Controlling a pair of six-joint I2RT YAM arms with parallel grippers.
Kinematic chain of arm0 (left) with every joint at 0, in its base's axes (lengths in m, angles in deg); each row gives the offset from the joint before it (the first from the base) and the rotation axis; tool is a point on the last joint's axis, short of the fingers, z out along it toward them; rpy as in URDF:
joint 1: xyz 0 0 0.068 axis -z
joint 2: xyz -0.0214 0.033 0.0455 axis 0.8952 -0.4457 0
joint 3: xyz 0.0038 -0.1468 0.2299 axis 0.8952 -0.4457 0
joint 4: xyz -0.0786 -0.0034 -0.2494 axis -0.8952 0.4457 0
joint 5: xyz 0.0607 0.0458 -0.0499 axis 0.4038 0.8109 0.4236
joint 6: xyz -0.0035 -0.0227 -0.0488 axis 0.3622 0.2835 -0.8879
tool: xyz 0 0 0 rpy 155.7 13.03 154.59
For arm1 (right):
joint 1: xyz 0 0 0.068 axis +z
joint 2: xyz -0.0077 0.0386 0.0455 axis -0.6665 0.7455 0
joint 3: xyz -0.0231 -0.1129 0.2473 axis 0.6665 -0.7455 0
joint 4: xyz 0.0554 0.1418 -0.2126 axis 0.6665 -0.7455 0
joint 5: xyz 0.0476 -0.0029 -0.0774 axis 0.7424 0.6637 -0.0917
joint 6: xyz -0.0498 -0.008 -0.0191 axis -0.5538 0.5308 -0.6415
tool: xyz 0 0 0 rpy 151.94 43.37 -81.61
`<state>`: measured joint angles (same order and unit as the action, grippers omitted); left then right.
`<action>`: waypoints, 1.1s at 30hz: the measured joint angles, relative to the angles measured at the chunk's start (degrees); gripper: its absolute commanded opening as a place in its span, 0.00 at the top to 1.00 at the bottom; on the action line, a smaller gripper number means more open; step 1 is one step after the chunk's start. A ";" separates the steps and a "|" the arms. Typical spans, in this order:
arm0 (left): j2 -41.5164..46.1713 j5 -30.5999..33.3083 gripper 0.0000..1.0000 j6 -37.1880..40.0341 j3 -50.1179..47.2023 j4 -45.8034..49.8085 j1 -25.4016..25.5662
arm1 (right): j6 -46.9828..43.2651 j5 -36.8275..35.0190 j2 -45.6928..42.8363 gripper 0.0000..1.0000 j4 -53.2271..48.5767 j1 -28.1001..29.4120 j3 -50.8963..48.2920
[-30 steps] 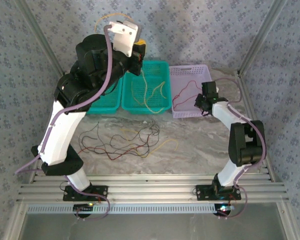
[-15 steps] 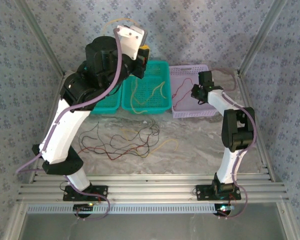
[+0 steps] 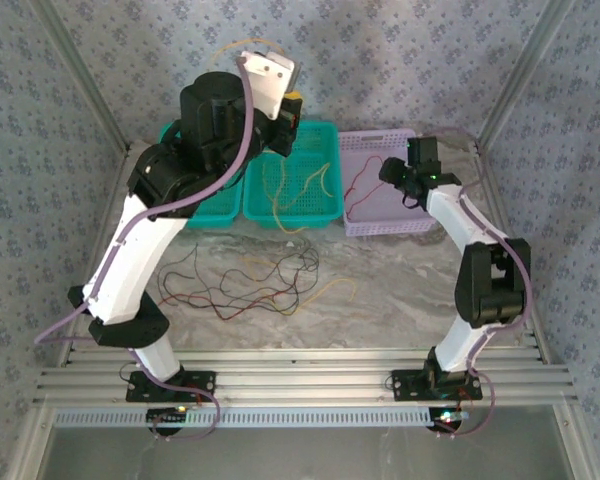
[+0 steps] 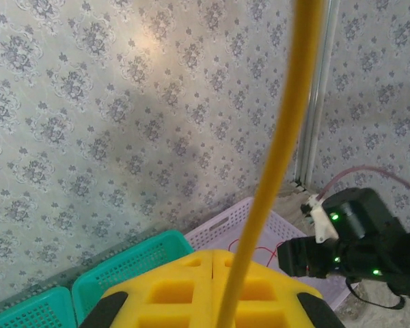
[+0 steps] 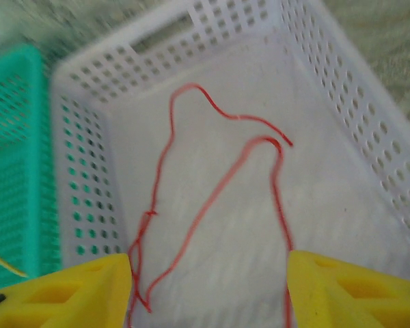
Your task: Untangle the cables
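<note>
Where the yellow foam pads point(image 4: 164, 290) of the left gripper point(image 4: 215, 263) meet, they are pressed together on a thin yellow cable point(image 4: 280, 157), which runs straight up out of the closed jaws in the left wrist view. Top view: the left gripper point(image 3: 288, 108) is raised high over the baskets. The yellow cable point(image 3: 276, 190) hangs from it into the middle teal perforated plastic basket point(image 3: 325, 128), with more yellow loops lying on that basket's floor.

Right gripper point(image 5: 208, 273): yellow fingers point(image 5: 68, 287) spread wide, gripping nothing. Below and between them a thin red cable point(image 5: 165, 157) lies in loose bends on the floor of the lavender perforated plastic basket point(image 5: 82, 178). One stretch of it runs down close by the right-hand finger; whether it touches cannot be told. In the top view the right gripper point(image 3: 392, 175) hovers over the right part of the lavender basket point(image 3: 380, 228), with the red cable point(image 3: 363, 178) under it.

A second teal basket point(image 3: 208, 212) sits at the left, mostly behind the left arm.

Rest of the cables: a loose tangle of red, black and yellow cables point(image 3: 245, 280) lies on the grey marbled tabletop point(image 3: 400, 290) in front of the baskets, well apart from both grippers. One yellow strand trails off to its right side.
</note>
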<state>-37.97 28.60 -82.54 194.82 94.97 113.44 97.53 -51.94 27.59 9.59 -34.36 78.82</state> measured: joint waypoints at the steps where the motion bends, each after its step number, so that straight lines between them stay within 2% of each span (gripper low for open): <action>1: -0.37 0.00 1.00 0.00 0.00 -0.11 -0.07 | -0.04 0.02 -0.76 0.33 0.20 0.00 0.00; 8: -3.19 -0.02 1.00 0.00 -0.20 -0.09 -1.18 | -0.70 1.84 -2.10 0.31 0.94 -0.72 -0.55; 14: -4.81 -0.04 1.00 0.02 -0.50 -0.22 -2.29 | -0.66 3.43 -6.91 0.29 2.58 -0.63 -6.36; 25: -6.54 -2.45 1.00 -0.46 -8.48 -5.51 -7.41 | 0.44 6.64 -32.70 0.26 4.74 2.43 -18.47; 33: -13.99 -3.74 1.00 -0.39 -9.11 -10.38 -9.81 | -1.20 7.06 -50.27 0.24 1.38 8.52 -23.43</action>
<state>-51.96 24.86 -82.94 185.71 84.58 103.63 96.33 -44.88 -22.68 10.97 -25.83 55.39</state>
